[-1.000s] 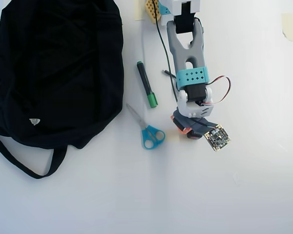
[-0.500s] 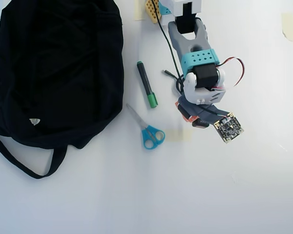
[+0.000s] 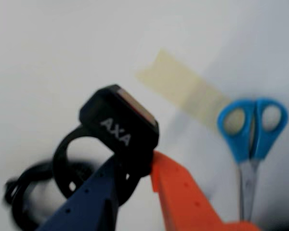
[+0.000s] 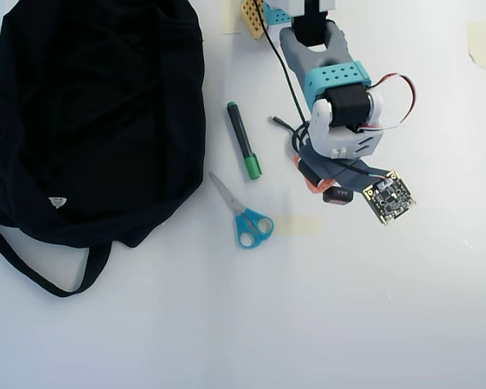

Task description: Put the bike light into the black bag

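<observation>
Gripper (image 3: 135,175) clamps bike light (image 3: 119,127) (branded AXA) between both fingers.

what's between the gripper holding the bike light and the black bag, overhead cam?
In the overhead view, the blue-handled scissors and a green marker lie on the white table between the gripper, shut on the bike light, and the black bag.

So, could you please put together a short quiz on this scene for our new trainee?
1. True or false: the gripper is shut on the bike light.
2. In the overhead view, which lies nearer the bag: (a) the scissors or (b) the bike light?
3. What colour are the scissors' handles?

Key: 1 true; 2 a; 3 blue.
</observation>
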You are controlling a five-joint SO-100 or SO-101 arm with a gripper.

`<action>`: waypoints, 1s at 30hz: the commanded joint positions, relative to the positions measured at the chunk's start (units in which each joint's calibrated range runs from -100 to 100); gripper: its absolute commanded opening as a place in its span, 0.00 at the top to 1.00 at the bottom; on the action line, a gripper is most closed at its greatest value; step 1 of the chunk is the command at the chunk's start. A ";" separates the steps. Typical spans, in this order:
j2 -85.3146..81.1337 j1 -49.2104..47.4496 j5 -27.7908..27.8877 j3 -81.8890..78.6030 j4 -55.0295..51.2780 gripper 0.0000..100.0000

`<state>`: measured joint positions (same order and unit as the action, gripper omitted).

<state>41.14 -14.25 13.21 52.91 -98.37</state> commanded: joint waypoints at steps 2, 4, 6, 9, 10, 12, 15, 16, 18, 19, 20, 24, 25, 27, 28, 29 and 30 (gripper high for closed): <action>-17.73 -0.70 -0.05 -17.60 -1.29 0.98; -22.88 -0.78 -0.15 -23.62 -1.29 0.98; -28.11 -0.85 -0.21 -29.19 -1.29 0.98; -36.16 -0.03 -0.21 -38.35 -1.20 0.98; -38.81 0.27 -0.21 -41.41 -1.20 0.98; -44.12 1.46 0.11 -48.78 -1.20 0.98; -52.76 2.81 0.32 -59.92 -1.03 0.98; -55.33 2.96 0.37 -62.52 -0.94 0.98; -60.39 3.04 0.37 -66.12 -0.94 0.98; -62.55 3.11 0.00 -67.19 -0.94 0.98; -64.54 3.41 -0.21 -68.18 -0.94 0.98; -71.10 7.52 -1.62 -69.89 -0.94 0.98; -72.09 9.02 -2.72 -69.71 -0.86 0.98; -72.67 12.38 -4.98 -69.26 -0.86 0.98; -72.59 14.10 -5.97 -69.35 -0.86 0.98; -72.92 15.82 -6.92 -70.16 -0.86 0.98; -72.76 17.69 -8.07 -70.52 -0.86 0.98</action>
<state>-29.68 -1.76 8.23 -17.14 -98.37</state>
